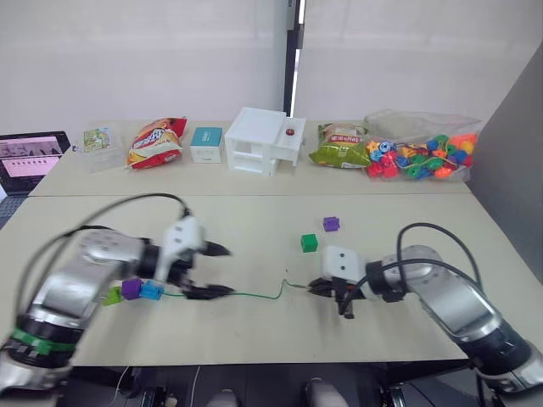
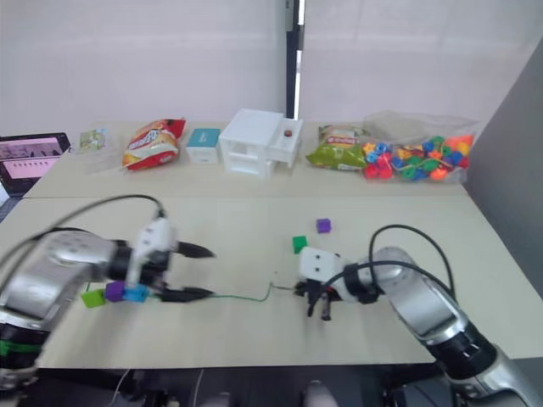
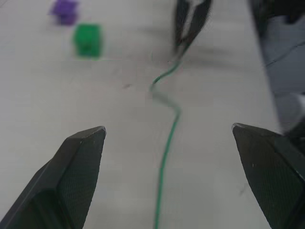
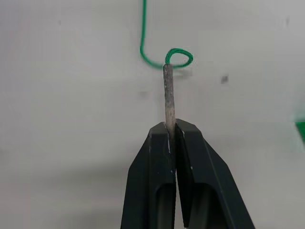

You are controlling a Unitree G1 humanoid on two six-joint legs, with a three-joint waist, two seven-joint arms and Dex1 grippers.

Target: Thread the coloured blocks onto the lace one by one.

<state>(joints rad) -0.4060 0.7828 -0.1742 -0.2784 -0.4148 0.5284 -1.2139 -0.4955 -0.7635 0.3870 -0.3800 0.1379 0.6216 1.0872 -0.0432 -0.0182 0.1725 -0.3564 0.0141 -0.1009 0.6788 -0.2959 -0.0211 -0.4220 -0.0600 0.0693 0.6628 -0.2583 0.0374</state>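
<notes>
A big, pale beige tabletop [image 1: 254, 322] holds everything. A thin green lace [image 1: 246, 296] lies on it near the front. At one end of the lace sit a lime green cube [image 1: 112, 296], a purple cube [image 1: 131, 288] and a blue cube [image 1: 152, 291], side by side. Farther back lie a dark green cube [image 1: 309, 243] and another purple cube [image 1: 331, 224], a little apart. Along the far edge stand a red snack bag [image 1: 156, 142], a small teal box [image 1: 206, 143], a white drawer unit [image 1: 265, 140], a green snack bag [image 1: 339, 146] and a clear bag of bright beads [image 1: 422, 155].
</notes>
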